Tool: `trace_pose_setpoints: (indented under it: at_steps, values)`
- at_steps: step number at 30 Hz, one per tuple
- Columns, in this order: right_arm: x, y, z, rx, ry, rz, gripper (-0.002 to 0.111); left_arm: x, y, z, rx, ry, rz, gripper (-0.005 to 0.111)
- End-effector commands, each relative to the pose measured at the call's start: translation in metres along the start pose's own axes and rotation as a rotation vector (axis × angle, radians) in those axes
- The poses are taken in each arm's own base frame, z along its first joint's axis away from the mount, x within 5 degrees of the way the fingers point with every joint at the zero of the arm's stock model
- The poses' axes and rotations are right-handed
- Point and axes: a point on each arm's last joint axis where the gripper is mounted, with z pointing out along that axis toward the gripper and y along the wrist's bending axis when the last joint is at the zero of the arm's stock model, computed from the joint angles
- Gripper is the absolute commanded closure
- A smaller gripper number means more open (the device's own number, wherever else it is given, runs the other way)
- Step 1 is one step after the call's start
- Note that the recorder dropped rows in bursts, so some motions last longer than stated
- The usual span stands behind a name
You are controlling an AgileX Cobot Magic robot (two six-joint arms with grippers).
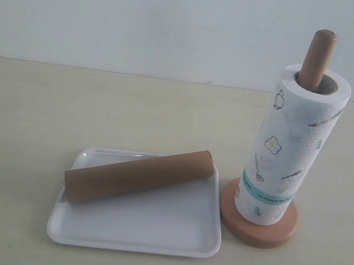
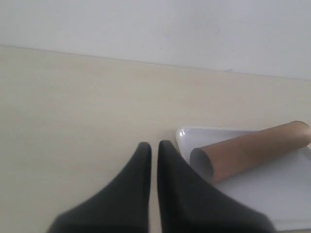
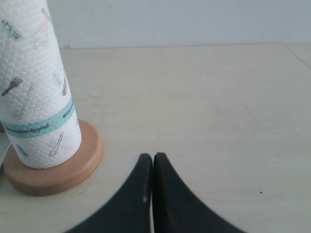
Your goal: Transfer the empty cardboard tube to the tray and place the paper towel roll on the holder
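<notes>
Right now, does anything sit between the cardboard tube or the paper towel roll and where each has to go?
Nothing visible: the cardboard tube already lies in the tray, and the paper towel roll stands on the holder.

Brown tube (image 1: pixel 139 174), white tray (image 1: pixel 150 233)

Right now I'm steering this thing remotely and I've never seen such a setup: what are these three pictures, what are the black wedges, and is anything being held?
One picture looks at the table from off the arms. The other two come from cameras on the robot's two wrists. The black wedges are the grippers: the left gripper and the right gripper, both shut and holding nothing. On the table, the brown cardboard tube lies slantwise across the white tray. Beside the tray stands the wooden holder, with the paper towel roll upright on its base and the post poking out the top. Neither gripper touches anything.
</notes>
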Motion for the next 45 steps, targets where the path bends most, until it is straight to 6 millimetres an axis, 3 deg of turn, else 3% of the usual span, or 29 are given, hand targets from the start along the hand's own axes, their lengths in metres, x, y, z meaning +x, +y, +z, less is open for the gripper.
trace_pose_setpoints:
  at_steps: [1, 5, 45]
  values:
    - [-0.0008, 0.0000, -0.0004, 0.000, -0.008, -0.007, 0.108, 0.0008, 0.0004, 0.0001, -0.003, 0.000, -0.005, 0.103]
    - [-0.0008, 0.0000, -0.0004, 0.000, -0.008, -0.007, 0.108, 0.0008, 0.0004, 0.0001, -0.003, 0.000, 0.078, 0.103]
    - [-0.0008, 0.0000, -0.0004, 0.000, -0.008, -0.007, 0.108, 0.0005, 0.0022, 0.0001, -0.039, -0.004, 0.061, 0.103]
